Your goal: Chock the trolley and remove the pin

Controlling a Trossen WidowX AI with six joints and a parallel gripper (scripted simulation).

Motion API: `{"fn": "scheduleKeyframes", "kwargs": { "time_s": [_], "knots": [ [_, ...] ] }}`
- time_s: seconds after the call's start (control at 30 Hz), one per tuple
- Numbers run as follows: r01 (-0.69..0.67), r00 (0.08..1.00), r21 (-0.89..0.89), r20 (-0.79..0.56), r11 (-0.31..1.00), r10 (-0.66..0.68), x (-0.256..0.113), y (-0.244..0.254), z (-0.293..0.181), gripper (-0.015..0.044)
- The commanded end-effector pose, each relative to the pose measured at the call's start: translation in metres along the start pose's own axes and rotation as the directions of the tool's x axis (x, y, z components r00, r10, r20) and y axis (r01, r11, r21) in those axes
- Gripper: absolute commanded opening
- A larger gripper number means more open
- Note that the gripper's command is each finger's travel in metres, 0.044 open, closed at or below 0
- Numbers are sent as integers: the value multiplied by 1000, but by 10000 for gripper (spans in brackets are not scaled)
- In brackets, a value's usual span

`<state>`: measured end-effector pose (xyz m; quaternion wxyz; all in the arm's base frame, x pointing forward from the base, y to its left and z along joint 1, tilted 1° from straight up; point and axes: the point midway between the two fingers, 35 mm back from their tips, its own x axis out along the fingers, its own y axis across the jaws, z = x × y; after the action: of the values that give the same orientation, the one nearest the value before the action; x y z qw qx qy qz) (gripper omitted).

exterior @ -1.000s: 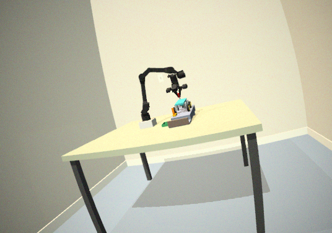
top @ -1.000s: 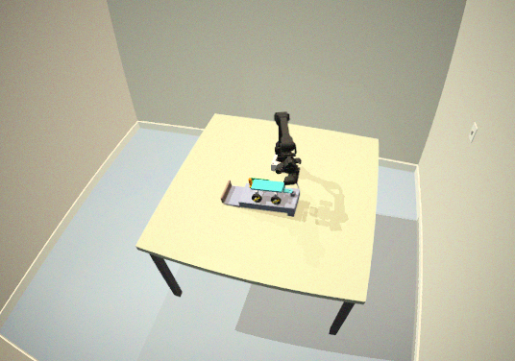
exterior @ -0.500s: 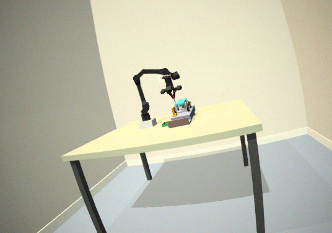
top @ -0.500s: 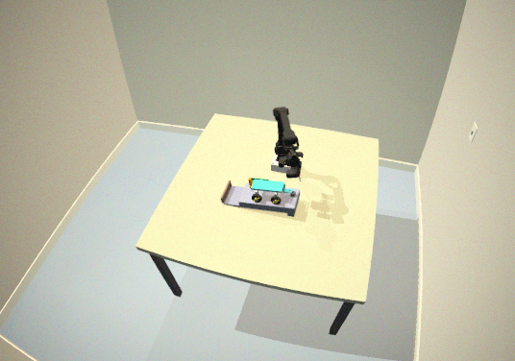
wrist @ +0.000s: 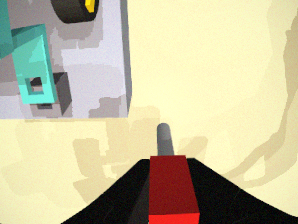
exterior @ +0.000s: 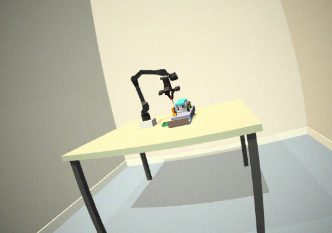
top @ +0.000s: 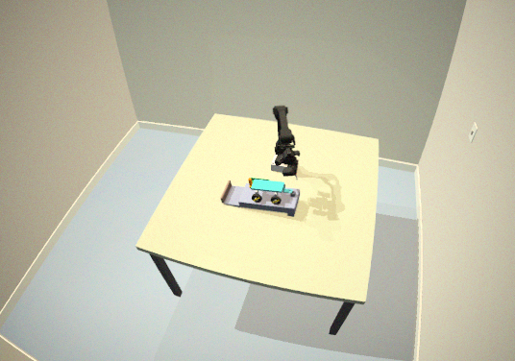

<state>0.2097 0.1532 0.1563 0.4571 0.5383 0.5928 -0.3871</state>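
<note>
My gripper [exterior: 171, 97] [wrist: 167, 168] is shut on the red-headed stop pin [exterior: 173, 101] [wrist: 172, 187]. The pin's grey shaft points down, free of the ramp, beyond its uphill end in the wrist view. The teal-topped trolley [top: 267, 185] [exterior: 181, 101] stands on the grey ramp [top: 234, 195] [wrist: 97, 80]; its teal tongue with a square hole [wrist: 35, 60] lies over a dark block. The chock's orange handle [top: 250, 181] [exterior: 173, 111] stands at the trolley's downhill end, on the arm's side; its wheel contact cannot be made out. The green tray [exterior: 164, 124] is partly hidden.
A brown end board [top: 226, 192] [exterior: 178, 123] crosses the ramp's low end. The arm's pale base [exterior: 147, 123] stands beside the ramp. One trolley wheel [wrist: 75, 10] shows at the wrist view's top. The arm's shadow falls across the table [top: 211, 244].
</note>
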Motion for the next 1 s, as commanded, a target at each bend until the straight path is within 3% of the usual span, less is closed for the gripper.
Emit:
{"fn": "scheduleKeyframes", "kwargs": {
  "time_s": [0.0,0.97],
  "knots": [
    [6,1000,-1,-1,1000,-6,-1,-1,16,0],
    [5,1000,-2,8,1000,-5,-18,3,130,0]
  ]
}}
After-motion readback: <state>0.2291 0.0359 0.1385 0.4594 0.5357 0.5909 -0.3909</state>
